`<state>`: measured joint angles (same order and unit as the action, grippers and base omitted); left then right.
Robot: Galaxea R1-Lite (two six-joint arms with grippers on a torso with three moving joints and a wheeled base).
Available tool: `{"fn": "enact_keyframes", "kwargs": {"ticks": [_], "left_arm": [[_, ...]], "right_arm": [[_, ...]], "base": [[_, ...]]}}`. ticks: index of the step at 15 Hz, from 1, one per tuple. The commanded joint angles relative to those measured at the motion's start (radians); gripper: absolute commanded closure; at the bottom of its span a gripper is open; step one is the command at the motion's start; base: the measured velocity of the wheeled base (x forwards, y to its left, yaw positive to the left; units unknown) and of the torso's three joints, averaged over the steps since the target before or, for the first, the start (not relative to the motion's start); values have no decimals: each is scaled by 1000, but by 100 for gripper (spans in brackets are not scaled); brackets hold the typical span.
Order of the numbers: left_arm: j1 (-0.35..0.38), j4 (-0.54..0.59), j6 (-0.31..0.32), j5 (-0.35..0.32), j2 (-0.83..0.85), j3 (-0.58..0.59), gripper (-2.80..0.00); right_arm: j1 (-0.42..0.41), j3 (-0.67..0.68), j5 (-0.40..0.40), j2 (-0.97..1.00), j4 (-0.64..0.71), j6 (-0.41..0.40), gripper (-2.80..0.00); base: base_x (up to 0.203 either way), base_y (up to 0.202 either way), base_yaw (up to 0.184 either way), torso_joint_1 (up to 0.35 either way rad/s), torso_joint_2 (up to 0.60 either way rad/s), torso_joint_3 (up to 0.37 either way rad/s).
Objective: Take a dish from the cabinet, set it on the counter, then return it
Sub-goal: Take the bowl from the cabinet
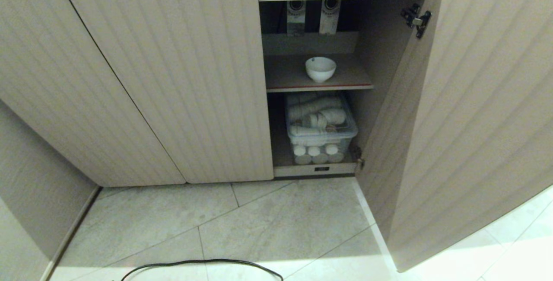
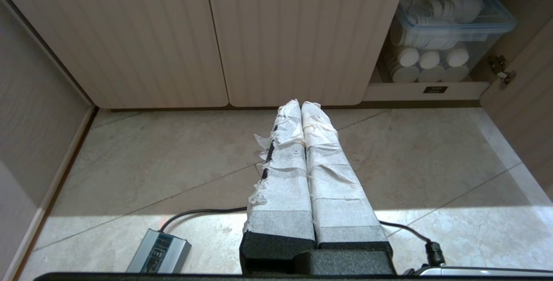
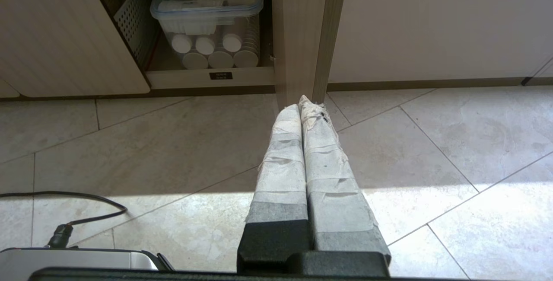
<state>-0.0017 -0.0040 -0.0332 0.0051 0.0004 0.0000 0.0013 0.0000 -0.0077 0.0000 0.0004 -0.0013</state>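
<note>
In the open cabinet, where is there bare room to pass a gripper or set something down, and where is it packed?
Free: the shelf on both sides of the bowl, between it and the cabinet walls. Crowded: the space under the shelf, where the clear bin and cup stacks fill nearly the full width.

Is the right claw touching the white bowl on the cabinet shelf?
Apart. The right wrist view shows the right claw shut, empty, above the floor tiles. The head view shows the bowl alone on the shelf.
</note>
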Motion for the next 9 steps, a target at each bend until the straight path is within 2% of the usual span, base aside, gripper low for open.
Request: {"fn": "enact_keyframes", "kwargs": {"ticks": [1,9], "left_arm": [[0,-1,-1,-1,0,0,0],[0,-2,-1,-1,0,-2,0]], "right_arm": [[0,0,0,0,0,-3,0],[0,0,-2,0,1,-11,0]], "base": [[0,0,0,0,0,0],[0,0,0,0,0,0]]}}
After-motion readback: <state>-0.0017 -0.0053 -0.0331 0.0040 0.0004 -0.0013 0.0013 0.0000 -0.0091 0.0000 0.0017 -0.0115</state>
